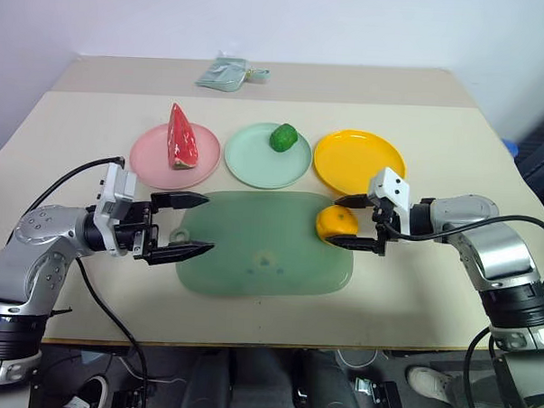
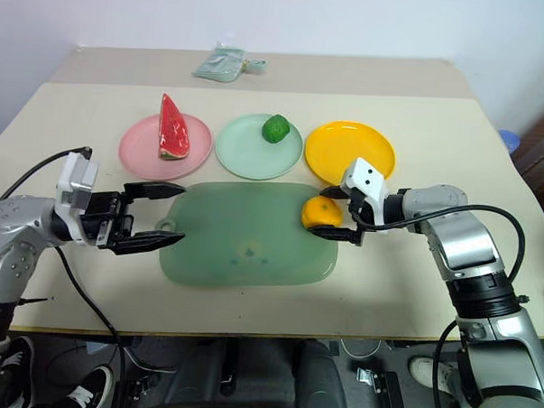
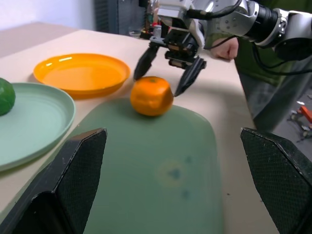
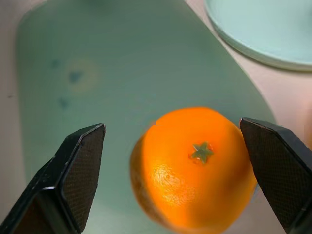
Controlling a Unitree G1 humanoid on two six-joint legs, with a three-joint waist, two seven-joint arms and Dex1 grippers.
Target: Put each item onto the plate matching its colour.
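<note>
- A beige worktop (image 1: pixel 449 293) against a pale wall carries three plates in a row, with a translucent green board (image 1: pixel 261 249) nearer me.
- My right hand (image 1: pixel 362 224) is spread wide around the orange fruit (image 1: pixel 336 223), which sits on the board's edge between my fingers, not yet pinched.
- Step in hand, I judge: grasping the orange. Next I must press my fingers together on it, lift, and carry it to the empty yellow-orange plate (image 1: pixel 360 161) just beyond my right hand.
- My left hand (image 1: pixel 183 225) hovers spread and empty at the board's other end.
- Beyond it, the pink plate (image 1: pixel 152 155) holds the watermelon wedge (image 1: pixel 182 139); the mint green plate (image 1: pixel 256 160) holds the dark green vegetable (image 1: pixel 283 138).
</note>
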